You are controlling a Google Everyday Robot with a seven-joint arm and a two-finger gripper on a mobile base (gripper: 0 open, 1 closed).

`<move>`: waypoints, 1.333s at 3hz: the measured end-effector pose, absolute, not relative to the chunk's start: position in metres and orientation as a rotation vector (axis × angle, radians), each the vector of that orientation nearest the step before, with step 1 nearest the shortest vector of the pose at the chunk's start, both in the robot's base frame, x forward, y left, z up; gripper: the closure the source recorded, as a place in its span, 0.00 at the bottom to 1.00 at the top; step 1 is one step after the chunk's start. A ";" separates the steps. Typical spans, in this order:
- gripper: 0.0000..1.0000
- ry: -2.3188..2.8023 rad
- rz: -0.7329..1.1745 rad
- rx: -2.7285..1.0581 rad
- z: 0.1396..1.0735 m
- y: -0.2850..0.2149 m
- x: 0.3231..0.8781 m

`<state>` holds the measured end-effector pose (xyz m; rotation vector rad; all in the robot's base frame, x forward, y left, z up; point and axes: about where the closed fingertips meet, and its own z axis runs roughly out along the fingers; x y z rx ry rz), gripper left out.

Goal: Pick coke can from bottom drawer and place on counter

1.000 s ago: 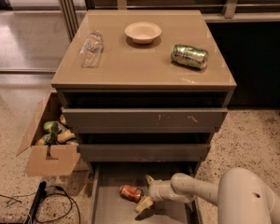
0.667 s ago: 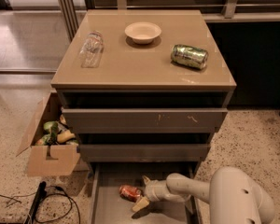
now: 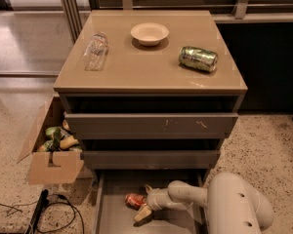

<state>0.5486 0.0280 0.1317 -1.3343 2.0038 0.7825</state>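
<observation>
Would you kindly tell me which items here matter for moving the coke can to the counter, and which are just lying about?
Job: coke can, bottom drawer, counter, tool, open, inside that drawer at the can.
Lying about: green can, bowl, clear bottle, all on the counter; cardboard box on the floor.

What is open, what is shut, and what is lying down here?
bottom drawer, pulled open.
coke can, lying on its side inside it.
gripper, open, at the coke can.
green can, on its side on the counter.
bottle, on its side.
bowl, upright.
cardboard box, open.
</observation>
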 end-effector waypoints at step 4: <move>0.95 2.004 0.783 -1.335 0.131 0.028 0.549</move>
